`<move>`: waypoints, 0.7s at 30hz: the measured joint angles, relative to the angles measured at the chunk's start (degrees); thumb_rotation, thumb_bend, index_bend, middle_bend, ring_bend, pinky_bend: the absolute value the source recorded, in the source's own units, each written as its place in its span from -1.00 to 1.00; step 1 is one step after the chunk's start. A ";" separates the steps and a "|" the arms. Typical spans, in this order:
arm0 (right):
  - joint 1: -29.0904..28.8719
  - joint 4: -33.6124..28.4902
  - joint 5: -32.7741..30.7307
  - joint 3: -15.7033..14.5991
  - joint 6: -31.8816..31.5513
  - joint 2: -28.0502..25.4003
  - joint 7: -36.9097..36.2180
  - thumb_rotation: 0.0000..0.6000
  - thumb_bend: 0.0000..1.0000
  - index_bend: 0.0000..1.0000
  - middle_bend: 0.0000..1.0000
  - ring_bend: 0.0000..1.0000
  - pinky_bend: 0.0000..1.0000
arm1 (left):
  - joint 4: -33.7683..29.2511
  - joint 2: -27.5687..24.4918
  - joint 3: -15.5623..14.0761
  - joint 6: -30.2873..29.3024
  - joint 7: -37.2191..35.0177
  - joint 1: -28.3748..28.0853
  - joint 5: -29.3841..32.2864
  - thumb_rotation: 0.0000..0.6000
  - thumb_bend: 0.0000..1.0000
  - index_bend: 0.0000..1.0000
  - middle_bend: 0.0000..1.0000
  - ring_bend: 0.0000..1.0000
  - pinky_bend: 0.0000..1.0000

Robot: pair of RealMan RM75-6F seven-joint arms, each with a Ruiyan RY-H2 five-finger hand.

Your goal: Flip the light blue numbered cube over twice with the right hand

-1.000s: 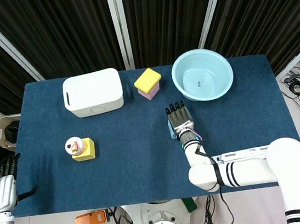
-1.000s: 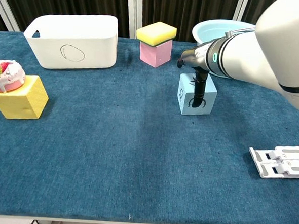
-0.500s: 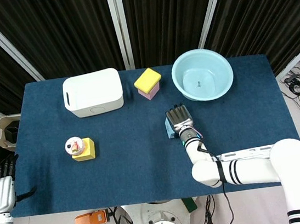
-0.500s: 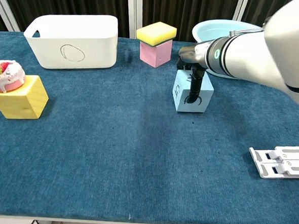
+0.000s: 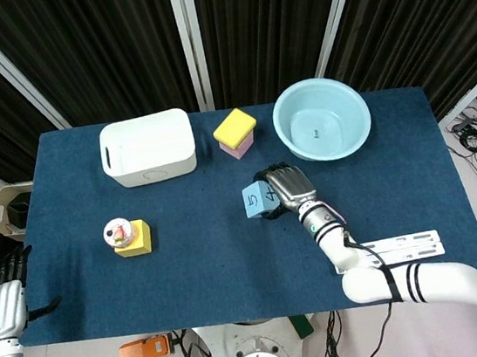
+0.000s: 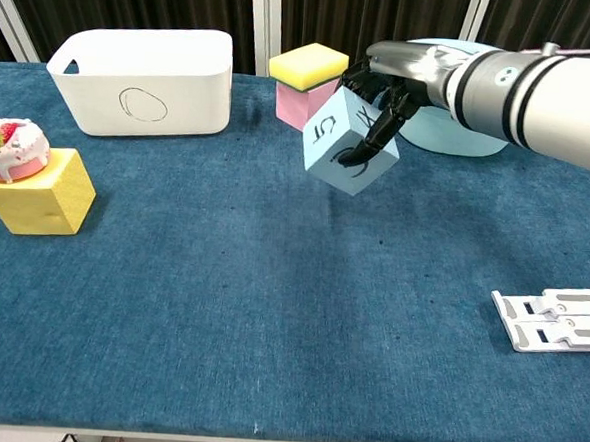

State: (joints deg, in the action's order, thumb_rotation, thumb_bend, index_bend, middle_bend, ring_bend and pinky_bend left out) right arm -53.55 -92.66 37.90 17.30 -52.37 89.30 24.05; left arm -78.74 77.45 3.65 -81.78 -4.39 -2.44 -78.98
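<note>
The light blue numbered cube (image 5: 256, 200) (image 6: 348, 142) hangs tilted above the blue table, clear of the cloth, with a 5 and a 4 showing on its faces. My right hand (image 5: 285, 187) (image 6: 394, 79) grips it from the right side, dark fingers (image 6: 376, 134) curled over its front face. My left hand (image 5: 1, 302) hangs off the table's left edge with its fingers apart, holding nothing; the chest view does not show it.
A white bin (image 5: 147, 147) stands at the back left. Behind the cube sits a pink block topped by a yellow sponge (image 5: 235, 132), and a light blue basin (image 5: 321, 119) is at back right. A yellow block with a cake toy (image 5: 128, 236) is at left; a white flat holder (image 6: 557, 319) at right.
The right hand has lifted the cube off the table, carried it left and tilted it, so the 5 and 4 faces now show. The left hand stays put.
</note>
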 measured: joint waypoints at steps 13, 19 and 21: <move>10.40 17.18 31.70 -1.35 4.90 7.00 -51.71 1.00 -0.32 -0.05 -0.16 -0.61 -0.69 | -0.84 -0.11 0.09 0.21 0.44 -0.47 -0.35 1.00 -0.99 -0.97 -1.00 -1.00 -1.00; 11.79 31.08 41.11 -3.55 3.46 13.17 -67.19 1.00 -0.32 -0.07 -0.16 -0.64 -0.71 | -0.97 -0.12 0.00 0.39 0.57 -0.41 -0.10 1.00 -0.99 -0.97 -1.00 -1.00 -1.00; 11.87 34.42 42.94 -4.32 2.62 14.99 -70.96 1.00 -0.32 -0.10 -0.16 -0.65 -0.73 | -1.01 -0.13 -0.01 0.43 0.65 -0.43 -0.09 1.00 -0.99 -0.97 -1.00 -1.00 -1.00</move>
State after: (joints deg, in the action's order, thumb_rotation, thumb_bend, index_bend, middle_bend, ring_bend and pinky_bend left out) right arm -41.68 -58.24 80.84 12.97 -49.76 104.29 -46.91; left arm -79.75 77.32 3.65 -81.35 -3.73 -2.87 -79.06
